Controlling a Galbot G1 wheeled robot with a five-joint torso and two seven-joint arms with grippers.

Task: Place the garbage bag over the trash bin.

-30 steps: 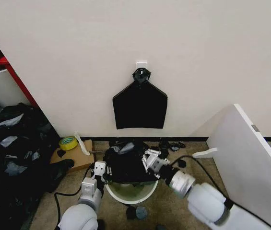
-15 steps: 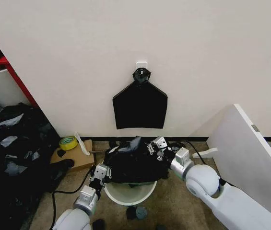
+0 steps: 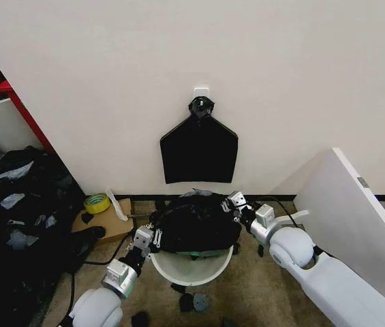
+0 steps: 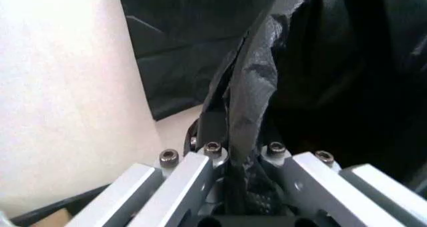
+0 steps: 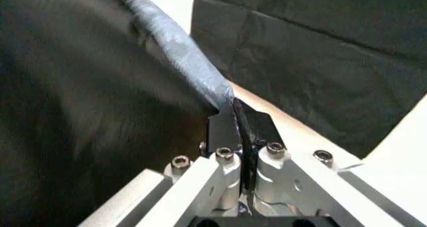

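Both arms are now reaching farther forward: the left gripper (image 3: 152,235) and right gripper (image 3: 235,204) are pinching the garbage bag (image 3: 197,223) tight, stretching it above the trash bin (image 3: 191,269); no legible writing.

Soft, even room light filled the head view; the wall (image 3: 281,82) was bright and nearly shadowless, while the far left corner sank into darkness. The garbage bag (image 3: 195,221) showed dull sheen. In both wrist views the near claw hardware was fairly sharp, and pale surfaces washed out toward white.
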